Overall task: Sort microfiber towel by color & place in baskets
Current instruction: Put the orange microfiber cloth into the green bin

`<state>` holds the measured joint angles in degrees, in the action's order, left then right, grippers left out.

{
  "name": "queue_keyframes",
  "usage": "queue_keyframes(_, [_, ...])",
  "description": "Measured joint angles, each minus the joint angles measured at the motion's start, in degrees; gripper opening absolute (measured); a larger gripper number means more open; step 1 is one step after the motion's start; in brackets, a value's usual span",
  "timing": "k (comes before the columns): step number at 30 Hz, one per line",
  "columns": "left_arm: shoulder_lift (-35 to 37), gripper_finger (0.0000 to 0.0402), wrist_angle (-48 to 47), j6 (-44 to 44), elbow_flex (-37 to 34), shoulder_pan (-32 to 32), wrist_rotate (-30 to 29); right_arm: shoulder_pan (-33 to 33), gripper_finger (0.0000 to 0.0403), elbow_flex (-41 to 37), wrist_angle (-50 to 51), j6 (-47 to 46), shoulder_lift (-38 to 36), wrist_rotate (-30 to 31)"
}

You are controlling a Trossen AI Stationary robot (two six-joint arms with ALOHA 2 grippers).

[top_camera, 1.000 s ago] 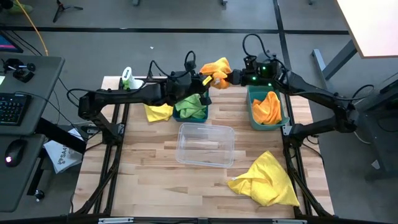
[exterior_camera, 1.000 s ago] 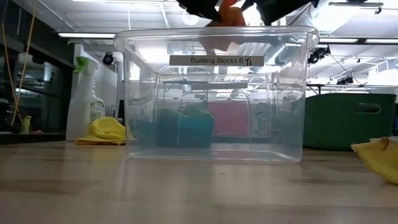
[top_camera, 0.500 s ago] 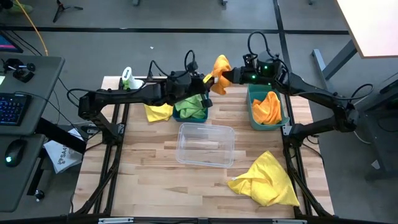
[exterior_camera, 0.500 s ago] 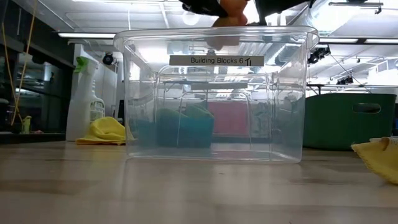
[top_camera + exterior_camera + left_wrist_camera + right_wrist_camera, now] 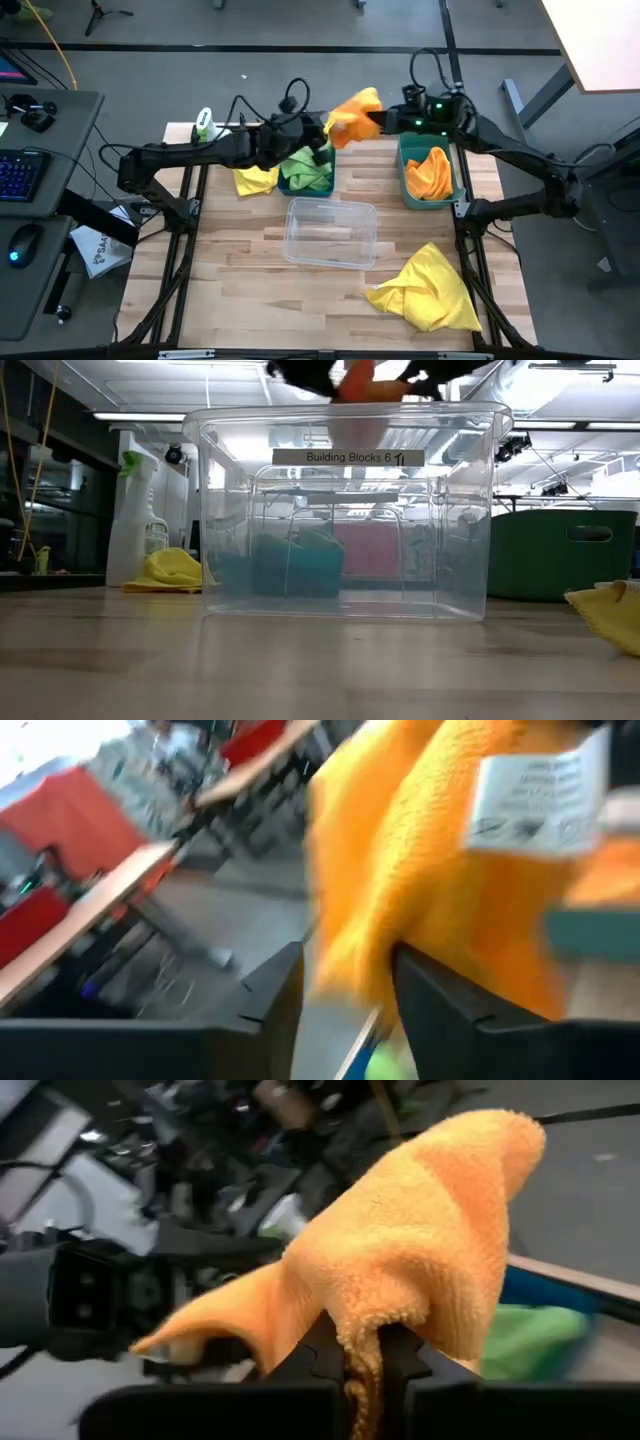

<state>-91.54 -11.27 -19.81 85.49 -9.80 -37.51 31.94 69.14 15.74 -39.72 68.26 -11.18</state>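
Observation:
An orange microfiber towel [image 5: 352,107] hangs in the air over the table's far edge, between my two grippers. My right gripper [image 5: 371,122] is shut on it from the right. My left gripper [image 5: 345,955] stands open at the towel's left end, with orange cloth showing between its fingers. A green towel [image 5: 306,168] fills the dark blue basket [image 5: 327,186]. Another orange towel [image 5: 430,172] lies in the teal basket [image 5: 408,190]. The clear basket [image 5: 331,233] stands at mid-table. Yellow towels lie at the far left [image 5: 254,181] and near right [image 5: 429,287]. My right gripper pinches a bunched fold of the orange towel [image 5: 367,1342] between its two fingers, coming level from the table's right. The cloth billows up and past the fingertips, lifted clear of the table. My left gripper has the towel's left end between its open fingers; whether it touches the cloth I cannot tell.
A white spray bottle [image 5: 205,124] with a green top stands at the table's far left corner. The clear basket [image 5: 345,510] fills the middle of the low view. Bare wood lies at the near left of the table.
My left gripper has drawn back a little toward the table's left. My right gripper has come in onto the orange towel, and risen slightly. The towel has spread out sideways between the two grippers and stays lifted.

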Motion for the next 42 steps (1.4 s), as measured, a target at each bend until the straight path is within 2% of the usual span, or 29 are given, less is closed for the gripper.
queue_keyframes(4, [3.5, 0.0171, -13.7, 3.8, 0.0, -0.8, -2.1, 4.1, 0.0004, 0.0, 10.6, 4.7, -4.8, 2.6])
queue_keyframes(7, [5.8, 0.0183, -24.0, 9.6, -0.1, -2.2, -0.6, 6.9, 0.0004, 0.0, 20.2, 8.2, -8.7, 6.9])
queue_keyframes(10, [9.0, 0.0186, -27.6, 15.1, -3.2, -4.1, 3.5, 9.1, 0.0003, 0.0, 29.0, 10.4, -12.4, 12.3])
queue_keyframes(14, [14.9, 0.0186, -23.6, 20.9, -10.0, -5.7, 7.3, 11.5, 0.0002, 0.0, 35.1, 11.8, -17.2, 18.8])
queue_keyframes(19, [23.0, 0.0186, -11.4, 24.7, -18.4, -5.4, 8.6, 13.5, 0.0001, 0.0, 35.5, 13.4, -20.2, 25.3])
queue_keyframes(22, [26.7, 0.0186, -6.9, 25.2, -21.2, -5.0, 9.9, 13.7, 0.0001, 0.0, 36.7, 15.2, -20.4, 30.9])
queue_keyframes(25, [28.8, 0.0186, -6.5, 25.7, -22.1, -5.0, 9.9, 13.7, 0.0001, 0.0, 38.9, 16.1, -19.6, 35.1])
queue_keyframes(30, [30.3, 0.0186, -6.3, 26.2, -22.8, -5.0, 9.8, 13.3, 0.0001, -1.3, 37.7, 16.2, -16.2, 27.8])
queue_keyframes(36, [31.8, 0.0186, -6.7, 28.2, -22.8, -4.3, 10.0, 10.0, 0.0, -9.9, 37.9, 14.3, -15.5, 18.8])
queue_keyframes(42, [35.8, 0.0186, -6.8, 28.2, -22.8, -3.5, 8.8, 9.5, 0.0, -21.0, 39.6, 9.9, -21.8, 20.6])
